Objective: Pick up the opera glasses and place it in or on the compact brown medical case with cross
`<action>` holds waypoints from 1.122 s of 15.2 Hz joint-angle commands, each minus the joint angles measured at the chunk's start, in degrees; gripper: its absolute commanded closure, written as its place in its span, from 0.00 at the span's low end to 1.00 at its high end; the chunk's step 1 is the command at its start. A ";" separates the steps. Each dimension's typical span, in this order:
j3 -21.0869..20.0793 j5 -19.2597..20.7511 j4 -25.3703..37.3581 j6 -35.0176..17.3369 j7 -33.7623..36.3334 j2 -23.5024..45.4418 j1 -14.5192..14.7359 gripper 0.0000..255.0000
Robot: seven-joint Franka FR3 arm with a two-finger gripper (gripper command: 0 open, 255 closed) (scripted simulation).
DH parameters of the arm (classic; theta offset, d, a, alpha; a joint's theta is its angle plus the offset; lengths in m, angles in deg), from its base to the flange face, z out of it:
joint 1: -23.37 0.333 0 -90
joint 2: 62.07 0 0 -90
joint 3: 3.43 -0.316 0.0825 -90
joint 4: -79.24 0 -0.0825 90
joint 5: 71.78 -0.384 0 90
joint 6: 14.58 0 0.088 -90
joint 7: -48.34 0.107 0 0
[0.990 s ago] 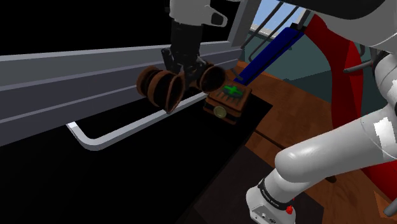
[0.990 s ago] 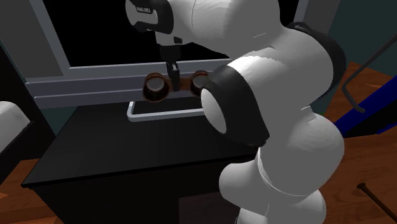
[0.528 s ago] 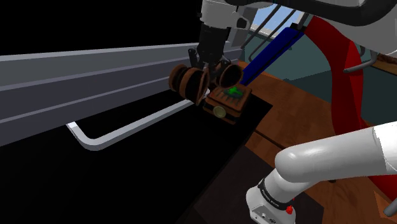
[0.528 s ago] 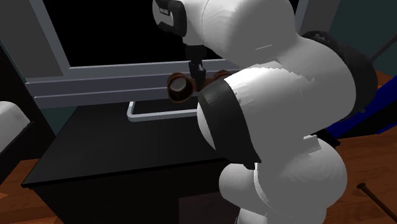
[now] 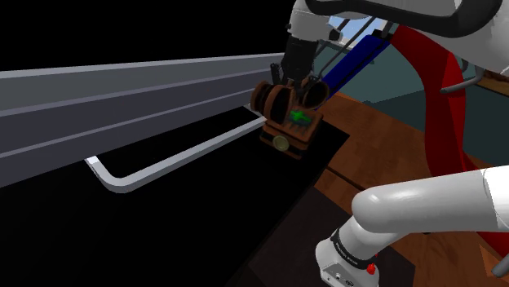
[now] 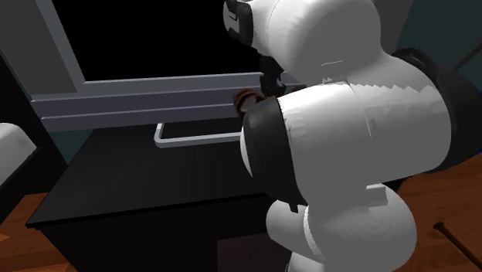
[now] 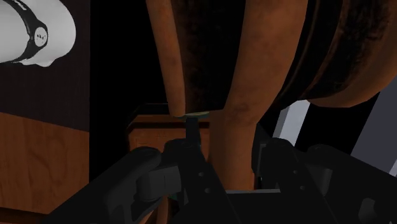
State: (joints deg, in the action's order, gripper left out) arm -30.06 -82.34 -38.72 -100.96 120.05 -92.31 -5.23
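The all-black two-finger pincer [image 5: 294, 81] is clenched on the dark brown, twin-barrelled opera glasses [image 5: 281, 99]. It holds them in the air just above the small brown box-shaped medical case [image 5: 295, 136], which has a green cross [image 5: 298, 118] on its lid. In the shoulder view the glasses overlap the case's far edge, and I cannot tell whether they touch it. The case sits at the far right of the black bench [image 5: 204, 212] in that view, close to one end of a pale grey L-shaped bar [image 5: 155, 169] on the bench's far side. In the wrist view the black fingers [image 7: 149, 172] press in on either side of the glasses' brown middle section [image 7: 232, 127]. The wide barrels lie ahead of them, and a brown box edge, apparently the case [image 7: 149, 130], lies beneath. In the second exterior view the white arm [image 6: 340, 139] covers most of the glasses. One brown rim [image 6: 246, 98] shows at the arm's left edge, over the bench.
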 commanded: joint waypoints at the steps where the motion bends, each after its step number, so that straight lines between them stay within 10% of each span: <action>1: 2.55 1.22 -1.14 -0.31 -3.28 -0.56 -0.78 1.00; 17: 14.56 8.53 -4.99 -5.83 -19.21 1.93 -6.28 1.00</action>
State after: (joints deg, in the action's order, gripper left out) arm -15.54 -73.82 -42.90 -105.99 100.93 -90.26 -11.50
